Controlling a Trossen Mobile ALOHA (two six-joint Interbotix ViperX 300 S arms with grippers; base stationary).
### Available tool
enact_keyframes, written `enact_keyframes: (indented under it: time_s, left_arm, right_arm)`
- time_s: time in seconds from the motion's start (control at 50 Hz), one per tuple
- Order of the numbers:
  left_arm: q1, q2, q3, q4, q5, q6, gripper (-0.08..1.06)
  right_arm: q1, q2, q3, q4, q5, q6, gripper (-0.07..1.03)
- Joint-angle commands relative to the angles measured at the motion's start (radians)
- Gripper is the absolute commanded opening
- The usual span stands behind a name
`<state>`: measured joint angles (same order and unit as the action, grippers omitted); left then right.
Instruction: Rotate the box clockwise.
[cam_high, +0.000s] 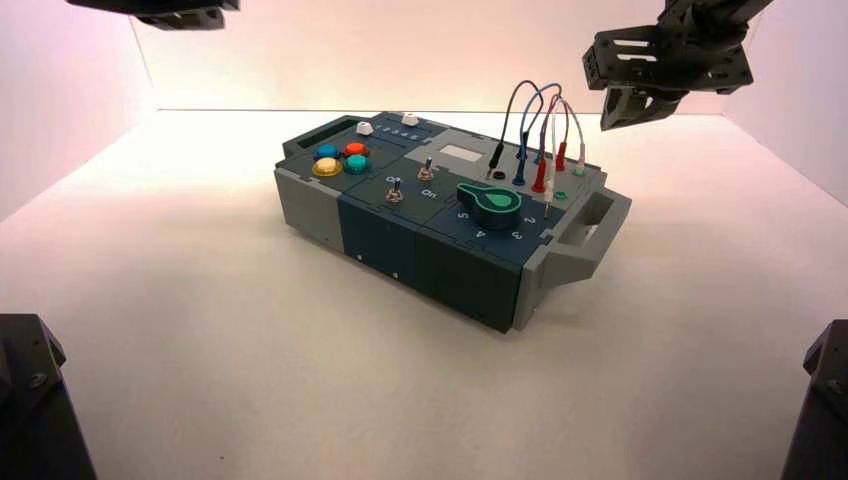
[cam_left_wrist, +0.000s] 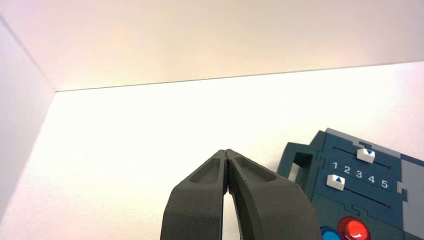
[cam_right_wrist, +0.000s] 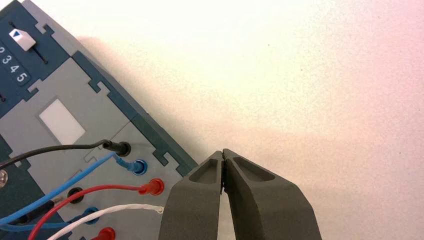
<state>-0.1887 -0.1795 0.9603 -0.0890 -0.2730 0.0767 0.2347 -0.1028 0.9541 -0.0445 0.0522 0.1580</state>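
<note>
While the panel box (cam_high: 440, 190) sits flat at mid-table (cam_high: 400, 400), it lies slantwise: left end farther from the robot, right end nearer, button-and-switch face up. Clockwise turning, as I judge it, wants the right end brought toward the robot and the left end sent away.

Left hand (cam_left_wrist: 226, 152) — fingertips pressed together, nothing between them, out beyond the left end on the far side. Right hand (cam_right_wrist: 223, 152) likewise pressed together and empty, past the far long side near the right end. Neither appears to touch the box.

Main hazard, right side: the looped plug wires (cam_right_wrist: 100, 188) arch up close to that hand. If it came in high or swung across them, it could hook a loop and pull a plug instead of turning the box. Coming down too near the edge, it might land on the sockets; lower, against the far wall, looks safer.

Second worry: a push too near the middle would probably slide the whole box nearer rather than turn it. Pushing close to the right end handle (cam_high: 608, 238) should give better leverage. Pressing down would add drag — likely a jerky swing. The green-marked dial (cam_high: 492, 203) stands proud too, and a stray sweep could twist it.
</note>
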Motion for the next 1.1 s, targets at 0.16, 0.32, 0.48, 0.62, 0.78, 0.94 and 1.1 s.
enact_keyframes:
  time_s: [0.16,0.32,0.48,0.62,0.78,0.94,1.1]
  left_arm:
    - [-0.048,0.078,-0.072,0.008,-0.051,0.003,-0.03]
    - [-0.067,0.130,-0.110,0.009,-0.051,0.002,-0.03]
    - [-0.072,0.156,-0.127,0.009,-0.061,0.002,-0.03]
    - [-0.071,0.161,-0.127,0.009,-0.089,0.002,-0.03]
    - [-0.072,0.178,-0.132,0.009,-0.114,0.002,-0.03]
    - [-0.071,0.198,-0.138,0.009,-0.115,0.000,-0.03]
    - [-0.072,0.201,-0.141,0.009,-0.120,0.002,-0.03]
  right_arm:
    - [-0.003,-0.008,-0.041,0.000,0.002,-0.002,-0.02]
    - [-0.002,-0.005,-0.043,0.000,0.003,-0.002,-0.02]
    - [-0.005,0.006,-0.043,0.000,0.003,-0.002,-0.02]
    - [-0.009,0.032,-0.046,0.000,0.003,-0.002,-0.02]
    - [-0.009,0.064,-0.057,0.002,0.003,-0.002,-0.02]
    - [-0.009,0.095,-0.071,0.000,0.008,-0.002,-0.02]
    - [-0.009,0.110,-0.078,0.000,0.015,-0.002,-0.02]
